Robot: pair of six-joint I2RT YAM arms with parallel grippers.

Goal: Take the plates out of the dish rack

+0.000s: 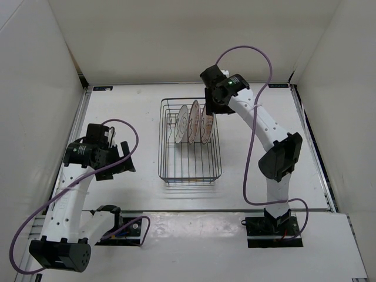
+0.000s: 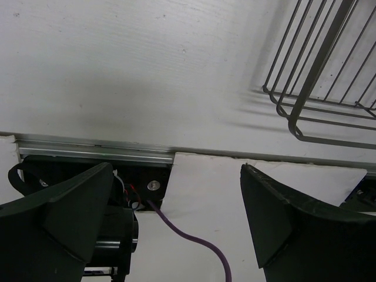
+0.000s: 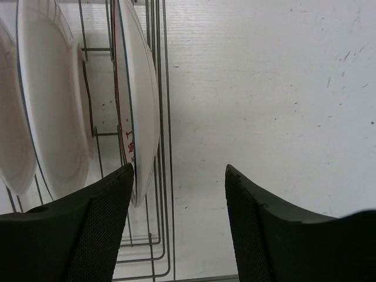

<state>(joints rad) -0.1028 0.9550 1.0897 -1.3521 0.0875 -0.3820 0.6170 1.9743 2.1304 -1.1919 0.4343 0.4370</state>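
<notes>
Left gripper (image 1: 120,158) (image 2: 176,211): hangs over the left part of the counter (image 1: 141,194), well apart from the dish rack (image 1: 189,170); holds nothing, fingers (image 2: 64,217) spread wide, with a purple cable (image 2: 194,241) and the counter's near edge below them and only a wire corner of the rack (image 2: 318,64) at the upper right of its wrist view. Dish rack: sits mid-counter, long axis running from near edge to far edge; is a basket of thin dark wire. Plates: stand on edge side by side in the rack's far half, leftmost plate (image 1: 181,124), middle plate (image 1: 194,120), rightmost plate (image 1: 205,124); turn their flat faces toward the counter's left and right edges, so each disc runs near to far; show white faces with orange-brown rings from above, plain white undersides in the right wrist view. Right gripper (image 1: 210,111) (image 3: 179,173): hovers at the rack's far right corner, just above the rightmost plate (image 3: 144,88); grips nothing, fingers parted fairly wide; has that plate's rim in line with the tip of the finger (image 3: 100,223) at the view's left, the rack's side wires (image 3: 166,88) and bare counter filling the rest of the gap; cannot tell whether finger and rim touch.
</notes>
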